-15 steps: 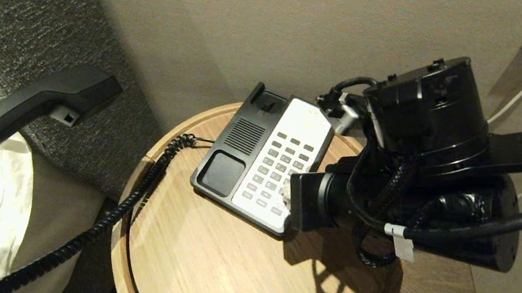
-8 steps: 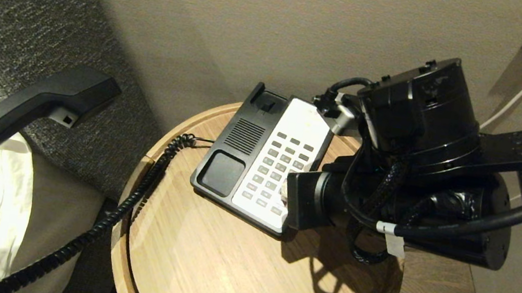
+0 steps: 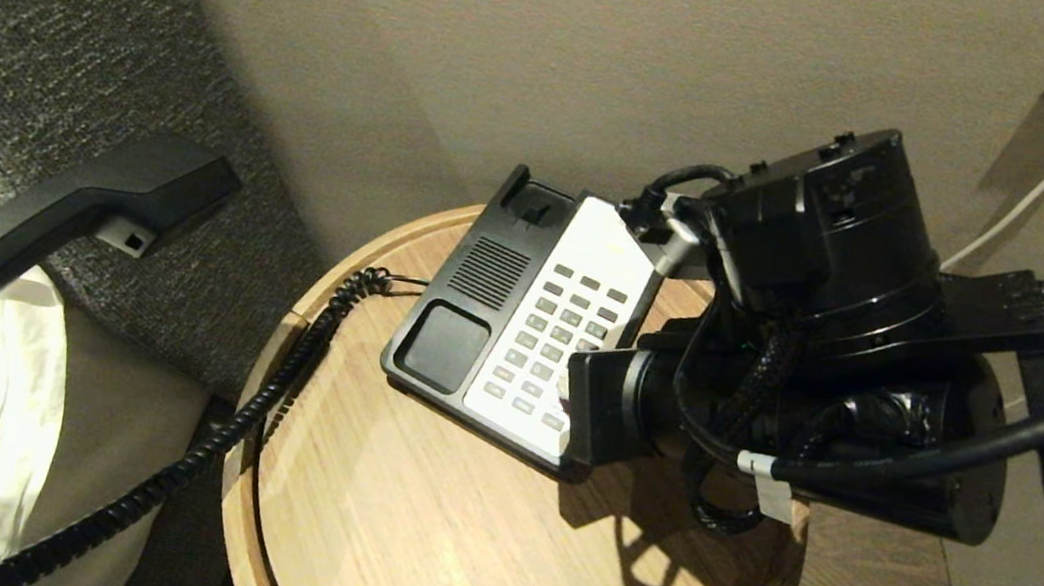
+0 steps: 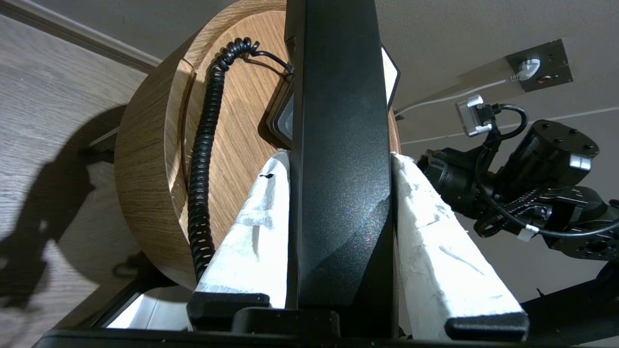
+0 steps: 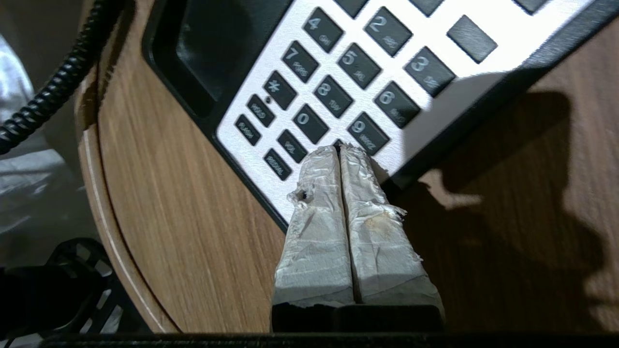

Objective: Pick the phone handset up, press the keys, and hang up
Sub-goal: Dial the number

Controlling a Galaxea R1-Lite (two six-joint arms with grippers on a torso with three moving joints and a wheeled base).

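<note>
Handset (image 3: 80, 200) held up off to the left of the round wooden table (image 3: 410, 530), clear of the phone base (image 3: 518, 323), over the bedding; left gripper (image 4: 341, 159) clamped on its shaft, taped fingers (image 4: 256, 232) on either side. Coiled cord (image 3: 267, 391) trails from the base over the table edge. Right gripper (image 5: 340, 151) pressed together, its tip at the bottom row of the keypad (image 5: 338, 96), beside the 9 key.

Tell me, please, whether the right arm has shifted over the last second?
Yes. The right arm has slid left, further over the phone base, which lies unmoved on the round table; its black block now hides more of the keypad's lower right.
</note>
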